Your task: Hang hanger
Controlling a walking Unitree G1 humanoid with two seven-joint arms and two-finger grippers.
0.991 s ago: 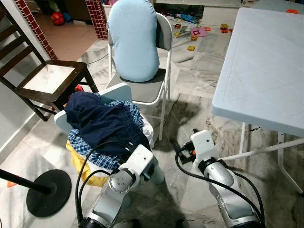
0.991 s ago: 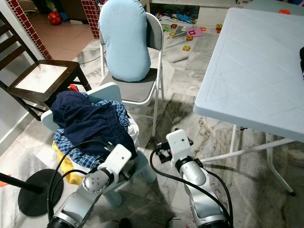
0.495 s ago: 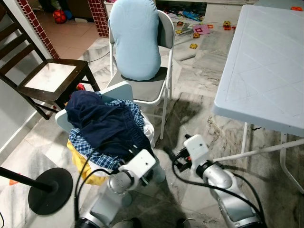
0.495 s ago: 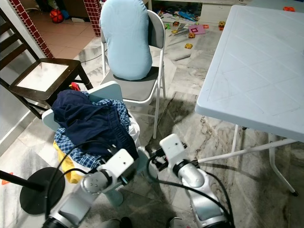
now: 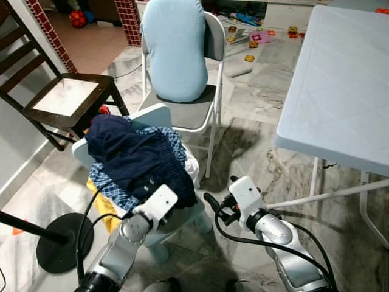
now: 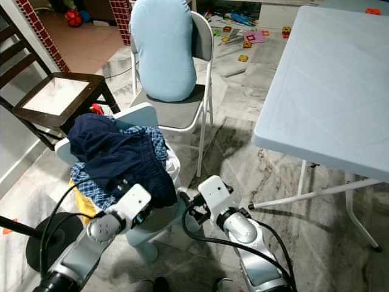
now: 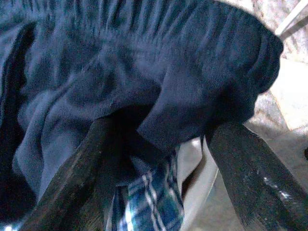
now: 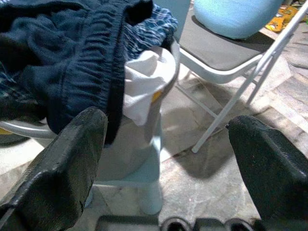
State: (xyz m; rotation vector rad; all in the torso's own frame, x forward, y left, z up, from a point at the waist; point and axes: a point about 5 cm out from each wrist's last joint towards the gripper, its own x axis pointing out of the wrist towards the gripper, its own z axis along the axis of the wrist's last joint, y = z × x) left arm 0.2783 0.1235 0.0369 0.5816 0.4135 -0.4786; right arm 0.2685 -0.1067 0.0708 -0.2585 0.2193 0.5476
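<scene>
The small pale blue chair (image 5: 152, 115) is sitting in the middle of the marble floor (image 5: 255, 121), and everything is crowding around it. Heaped on its seat, a dark navy garment (image 5: 137, 155) is lying over a blue plaid cloth (image 5: 112, 185), with something white (image 5: 192, 165) and something yellow (image 5: 109, 213) poking out below. No hanger can be made out anywhere among the clothes.

The left gripper (image 7: 159, 163) is pushing right into the front of that chair's pile, fingers (image 7: 72, 178) spread wide, navy folds bunching between them but nothing clamped.

The right gripper (image 8: 163, 168) is hovering just beside the chair's front edge, its fingers (image 8: 62, 159) splayed apart and empty, aiming at the white cloth.

Behind the chair a grey folding chair (image 5: 206, 97) is carrying a light blue cushion (image 5: 173, 48); a dark wooden chair (image 5: 67, 100) is standing on one side, a white folding table (image 5: 340, 85) on the other.
</scene>
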